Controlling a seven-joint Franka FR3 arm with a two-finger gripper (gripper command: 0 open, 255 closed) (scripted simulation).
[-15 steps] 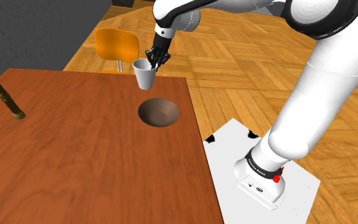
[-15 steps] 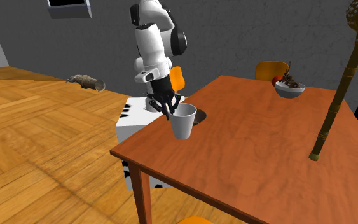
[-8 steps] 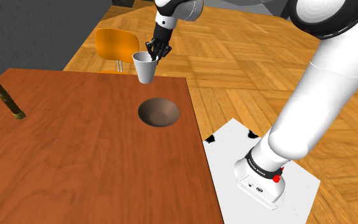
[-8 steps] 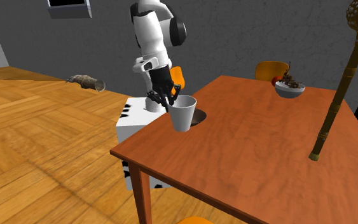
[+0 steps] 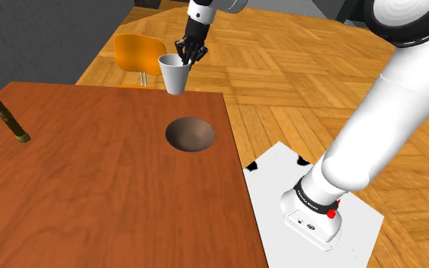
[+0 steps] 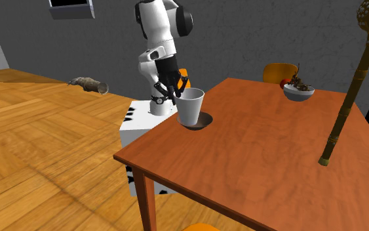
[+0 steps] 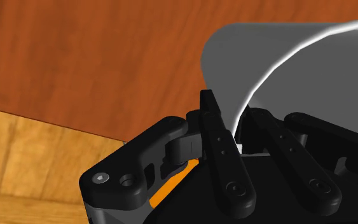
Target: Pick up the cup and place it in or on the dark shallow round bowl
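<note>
One cup (image 5: 174, 76) is held at its rim by the end effector (image 5: 187, 59) | risk: could be tipped if released off-centre over bowl (image 5: 190, 134)

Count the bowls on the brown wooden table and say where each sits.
2. The dark shallow round bowl lies near the table edge by the stand; the white bowl holding fruit stands at the table's far end.

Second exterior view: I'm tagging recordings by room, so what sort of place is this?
Probably a dining room: a wooden table, an orange chair, a fruit bowl and parquet floor.
</note>
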